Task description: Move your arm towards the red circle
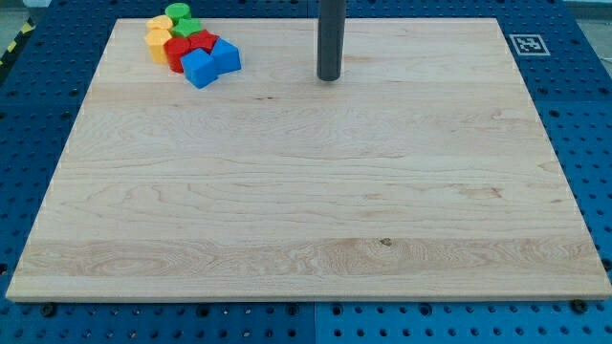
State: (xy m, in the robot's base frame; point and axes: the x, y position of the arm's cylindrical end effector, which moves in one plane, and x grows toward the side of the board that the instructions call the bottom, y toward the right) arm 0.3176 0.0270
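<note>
Red circle point(178, 50), that's the target, and it sits tucked inside a tight cluster of blocks up at the view's top left corner of the wooden board point(306, 220), only partly showing because its neighbours crowd it. Another red block point(201, 41) sits just to its right, its exact shape hard to make out from here. Above them, a green block point(178, 12) with a rounded top sits at the very back of the pile, and a second green piece point(185, 28) peeks out just below it. On the cluster's left edge, two yellow-orange blocks stack up in the view, one point(157, 22) higher and one point(158, 41) lower, touching the red circle's left side. At the front, a blue cube point(200, 68) sits nearest the view's bottom, with a second blue block point(226, 55) pressed against it on the right. Everything in that pile looks packed together, touching or very nearly so. Now over to the rod: my tip point(329, 77) is down on the board near the view's top centre, well apart from the cluster and off to its right, roughly level with the blue blocks. The dark rod rises straight up out of the view's top. No hand here to open or close, just the bare rod, carrying nothing. A black-and-white marker tag point(527, 44) sits at the board's top right corner.
</note>
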